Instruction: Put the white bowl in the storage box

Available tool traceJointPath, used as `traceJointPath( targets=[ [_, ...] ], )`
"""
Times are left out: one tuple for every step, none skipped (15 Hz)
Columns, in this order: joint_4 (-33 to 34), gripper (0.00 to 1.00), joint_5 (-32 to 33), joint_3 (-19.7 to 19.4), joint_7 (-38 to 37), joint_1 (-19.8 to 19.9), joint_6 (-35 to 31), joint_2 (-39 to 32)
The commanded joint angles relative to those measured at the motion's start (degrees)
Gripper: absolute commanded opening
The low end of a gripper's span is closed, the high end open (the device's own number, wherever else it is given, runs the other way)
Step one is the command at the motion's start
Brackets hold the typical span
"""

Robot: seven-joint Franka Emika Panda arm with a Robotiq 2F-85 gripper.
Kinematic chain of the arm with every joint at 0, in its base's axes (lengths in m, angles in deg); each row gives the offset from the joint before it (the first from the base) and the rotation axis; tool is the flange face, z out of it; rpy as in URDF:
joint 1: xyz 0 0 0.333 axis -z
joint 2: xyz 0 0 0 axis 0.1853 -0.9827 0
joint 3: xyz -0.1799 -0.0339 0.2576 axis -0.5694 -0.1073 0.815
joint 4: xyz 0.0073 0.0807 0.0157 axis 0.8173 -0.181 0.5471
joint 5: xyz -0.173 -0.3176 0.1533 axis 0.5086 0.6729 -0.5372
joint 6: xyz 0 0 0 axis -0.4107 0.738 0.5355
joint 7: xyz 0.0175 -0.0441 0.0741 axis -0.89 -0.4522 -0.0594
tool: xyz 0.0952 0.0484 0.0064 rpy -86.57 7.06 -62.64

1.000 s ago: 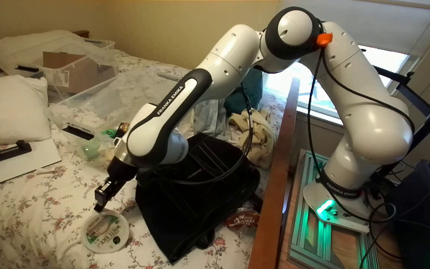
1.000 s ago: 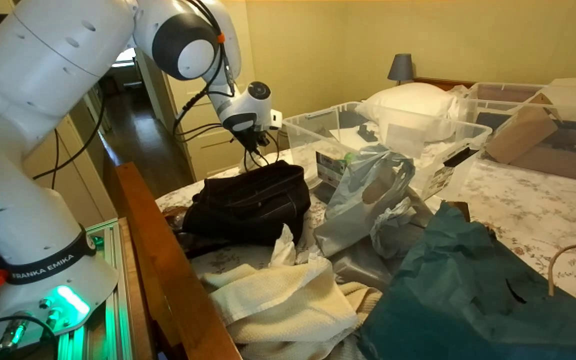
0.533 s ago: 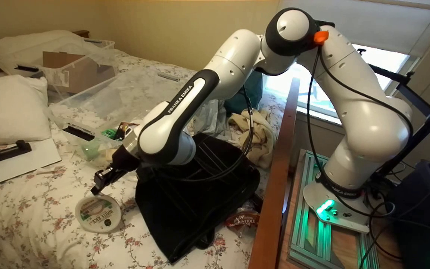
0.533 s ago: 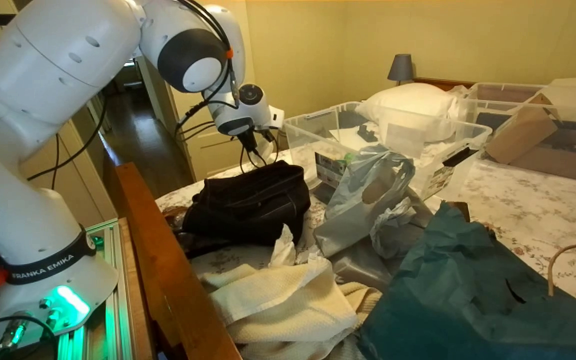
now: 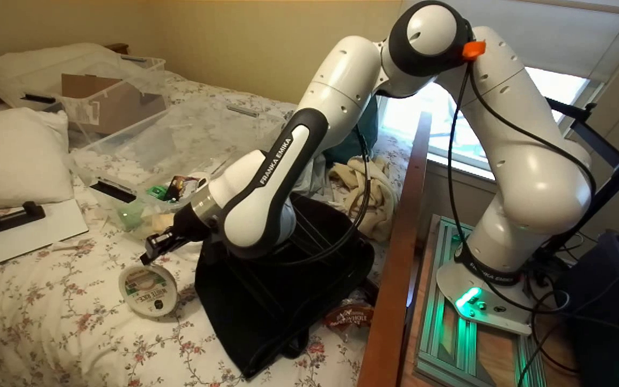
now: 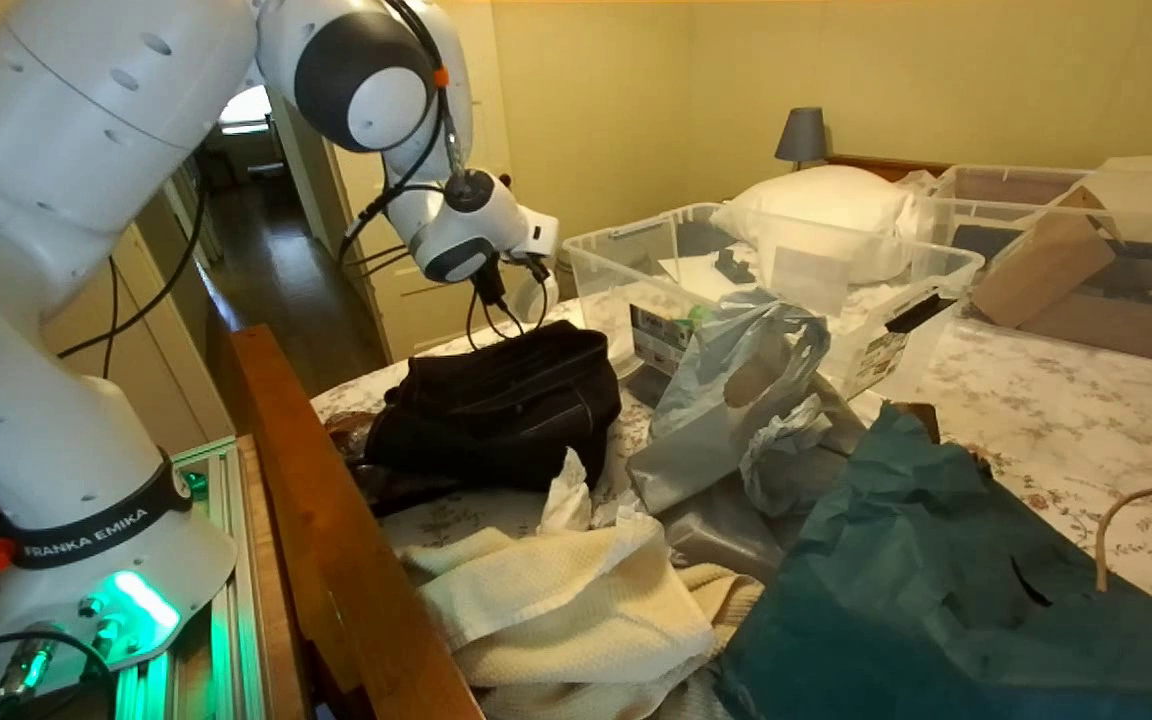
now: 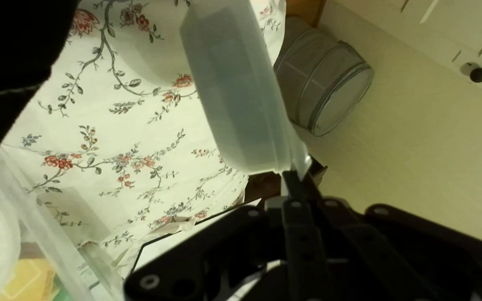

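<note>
In an exterior view the white bowl point(image 5: 148, 290) hangs at the near left, small, round and shallow, with a pale rim around a flat face carrying a green and brown label that reads WHITE RICE. The wrist view shows its wall milky and translucent. It is tilted, labelled face toward the near side, pinched at the upper edge of its rim by the tool point(image 7: 298, 179) and held off the bed point(image 5: 67, 328). The storage box point(image 5: 143, 150) is large, rectangular and see-through, open at the top, dark-handled at an end wall. It stands level on the bed, beyond the bowl and apart from it.
</note>
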Motion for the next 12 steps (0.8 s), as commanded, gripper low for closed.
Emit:
traceJointPath(
  targets=[
    [-4.9,0.00,0.0,-5.5,-7.4,-5.5,-4.7,8.7],
    [-5.6,0.00,0.1,-6.7,-8.4,-6.7,-5.5,10.0],
    [-6.0,0.00,0.1,-8.0,-9.4,-8.1,-6.3,11.2],
    [-6.4,0.00,0.4,-9.0,-10.3,-9.3,-6.8,12.1],
    [-6.6,0.00,0.4,-10.3,-11.2,-10.6,-7.3,13.0],
    [-6.7,0.00,0.4,-11.6,-12.1,-12.0,-8.4,13.7],
    [-6.6,0.00,0.7,-12.5,-12.9,-13.0,-9.4,14.1],
    [-6.4,0.00,1.1,-13.2,-14.0,-13.7,-10.7,14.1],
    [-4.8,0.01,2.5,-14.4,-14.3,-14.3,-8.1,12.5],
    [-4.8,0.01,2.4,-15.1,-14.8,-15.0,-8.9,12.9],
    [-4.9,0.01,2.3,-15.4,-15.0,-15.5,-9.1,13.1],
    [-4.9,0.01,2.3,-15.5,-15.2,-15.6,-9.1,13.2]
  ],
)
